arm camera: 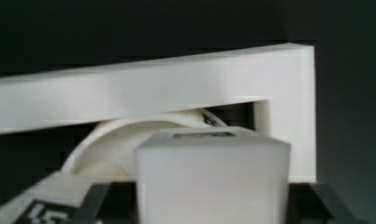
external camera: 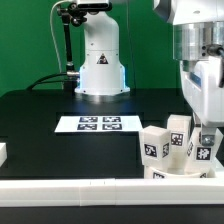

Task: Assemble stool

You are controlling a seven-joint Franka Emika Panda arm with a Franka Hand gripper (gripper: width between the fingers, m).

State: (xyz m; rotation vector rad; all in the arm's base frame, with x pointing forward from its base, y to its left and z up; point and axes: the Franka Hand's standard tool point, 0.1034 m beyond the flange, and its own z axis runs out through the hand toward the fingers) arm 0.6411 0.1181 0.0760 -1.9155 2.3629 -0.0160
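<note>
Green wall [external camera: 25,45] behind. Black table [external camera: 40,115] below, dark and matte, evenly lit. Flat marker board [external camera: 98,124] lying mid-table. White border rail [external camera: 70,190] along the near edge. Black cables [external camera: 50,80] trailing at the back.

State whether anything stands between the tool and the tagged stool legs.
Nothing visible does. The tool hangs directly at the clustered legs; in the wrist view one leg fills the foreground, with the round seat beyond it.
</note>
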